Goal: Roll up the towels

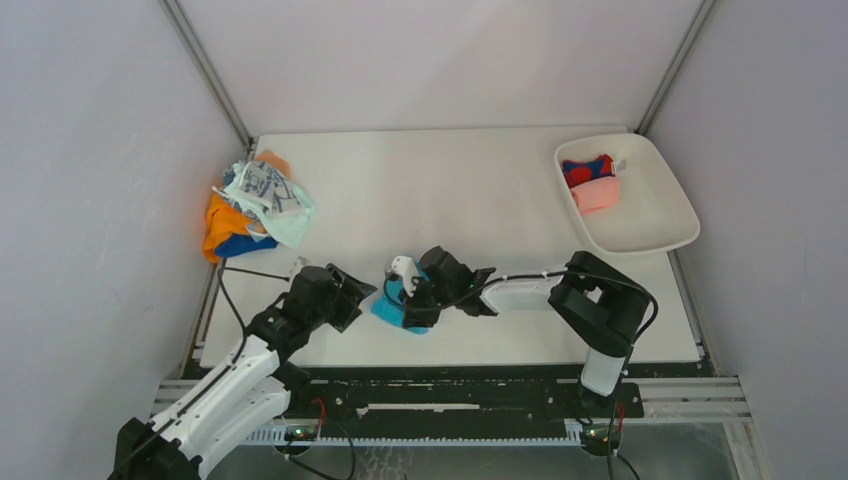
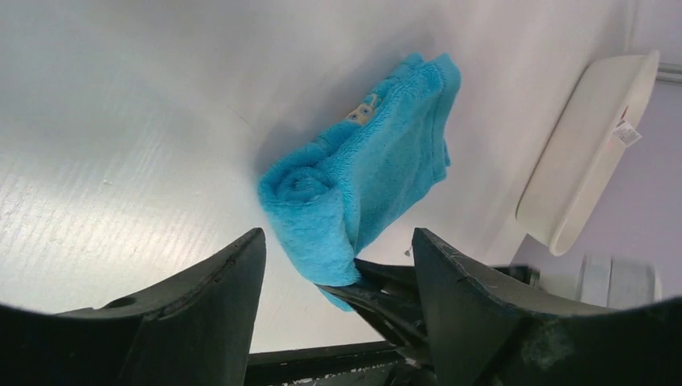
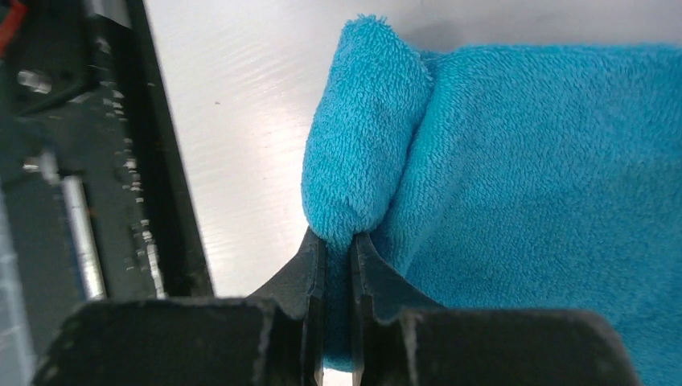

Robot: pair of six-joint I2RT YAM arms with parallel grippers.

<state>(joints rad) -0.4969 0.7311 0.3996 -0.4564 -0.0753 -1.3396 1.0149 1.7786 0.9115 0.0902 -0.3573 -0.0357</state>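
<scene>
Your right gripper [image 3: 338, 241] is pinched tight on the rolled edge of the blue towel [image 3: 523, 201] near the table's [image 1: 450, 200] front edge, while your left gripper [image 2: 338, 237] gapes wide beside it, holding nothing.

towel pile [image 1: 255, 205]: far left | tray [image 1: 655, 222]: far right, two towels [image 1: 592, 182] inside | single towel [image 1: 385, 308]: front centre
</scene>
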